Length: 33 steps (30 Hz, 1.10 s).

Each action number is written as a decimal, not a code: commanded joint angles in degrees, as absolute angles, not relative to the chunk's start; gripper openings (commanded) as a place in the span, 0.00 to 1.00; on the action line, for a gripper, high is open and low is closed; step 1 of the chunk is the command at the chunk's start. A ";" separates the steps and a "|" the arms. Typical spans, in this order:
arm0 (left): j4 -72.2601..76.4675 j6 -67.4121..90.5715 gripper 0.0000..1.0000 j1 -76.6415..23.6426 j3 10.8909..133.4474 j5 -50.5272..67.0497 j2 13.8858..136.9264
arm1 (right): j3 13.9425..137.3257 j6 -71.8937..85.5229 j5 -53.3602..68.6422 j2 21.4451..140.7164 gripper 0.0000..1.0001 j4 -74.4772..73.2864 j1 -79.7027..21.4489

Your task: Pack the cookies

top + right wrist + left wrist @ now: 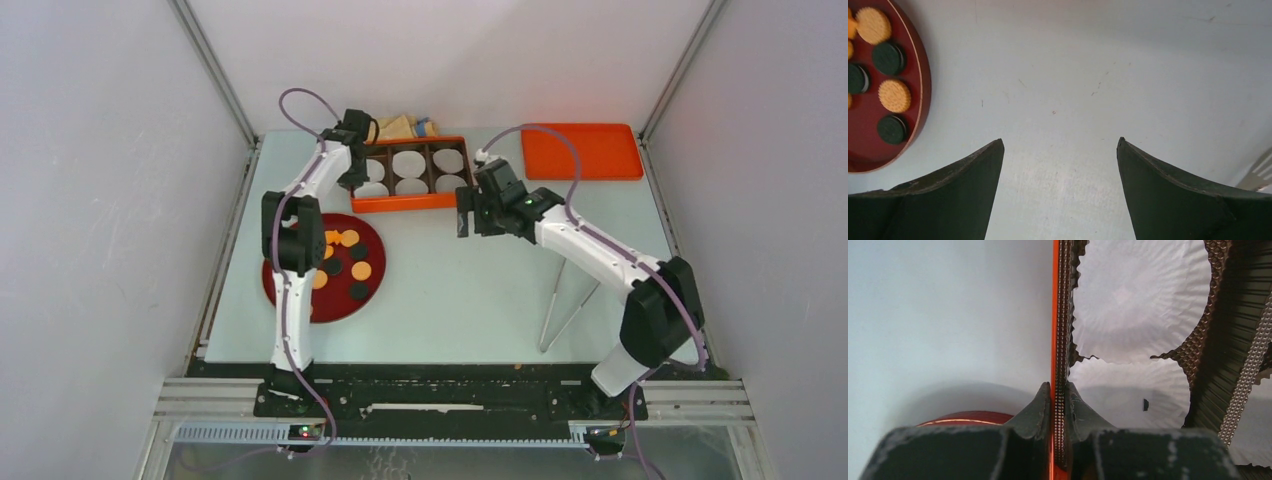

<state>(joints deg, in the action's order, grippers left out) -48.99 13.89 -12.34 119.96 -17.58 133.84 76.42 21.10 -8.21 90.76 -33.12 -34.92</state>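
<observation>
**Q:** Fingers first: what has the left gripper (1058, 390) got?

**A:** It is pinched tight on the thin orange side wall of the box (1053, 315), one finger on each face.

**Q:** And the right gripper (1060, 142)?

**A:** Spread wide with nothing between the fingers, above bare table (1073, 75).

**Q:** Count the cookies (349, 238).

**A:** From above I make out at least four tan and three black. All of them lie on the one dark red plate (345, 305) at 9 o'clock. The left arm covers part of that plate, so I cannot give a full count.

**Q:** The box?

**A:** One, at 12 o'clock, with three compartments and six white liners (410, 163), two in each.

**Q:** Anything else?

**A:** One flat orange tray (582, 150) at 1 o'clock and one pair of tongs (565, 305) at 4 o'clock.

**Q:** Surface and room?

**A:** The tabletop is pale grey-blue and matte, with a few faint scuffs. Plain white walls (450, 60) close it in on three sides, with metal struts in the corners.
</observation>
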 commanded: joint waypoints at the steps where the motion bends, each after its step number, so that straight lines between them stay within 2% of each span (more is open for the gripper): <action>1: -47.16 12.13 0.20 -12.22 118.28 -19.54 127.59 | 78.19 19.43 -8.17 94.95 0.91 -32.14 -38.34; 2: -47.04 12.22 0.28 -12.27 117.81 -18.98 127.19 | 78.80 18.86 -8.81 96.39 0.90 -32.49 -39.27; 3: -46.99 12.26 0.43 -12.31 117.28 -18.31 126.70 | 79.67 18.34 -9.36 97.87 0.89 -33.09 -40.19; 5: -46.47 12.47 0.60 -12.32 115.47 -16.75 125.03 | 82.62 17.24 -9.84 101.37 0.86 -34.39 -42.34; 7: -45.50 12.88 0.76 -12.33 112.98 -15.82 122.59 | 84.72 16.87 -9.42 103.96 0.85 -34.87 -43.95; 8: -44.77 13.18 0.88 -12.35 111.70 -15.45 121.24 | 86.14 16.60 -8.54 105.07 0.86 -34.92 -44.73; 9: -43.99 13.41 0.95 -12.32 110.41 -15.24 119.58 | 87.22 16.49 -7.69 106.02 0.86 -34.82 -45.41; 18: -38.42 25.18 0.90 -13.54 97.80 -22.82 98.87 | 99.68 16.30 2.29 116.89 0.81 -36.30 -49.22; 25: -35.17 30.78 0.90 -23.80 81.24 -37.73 82.28 | 108.76 17.46 6.95 126.55 0.76 -38.72 -50.31; 33: -34.54 31.04 0.91 -25.77 68.98 -39.67 68.67 | 113.79 18.38 8.86 132.91 0.75 -39.84 -50.98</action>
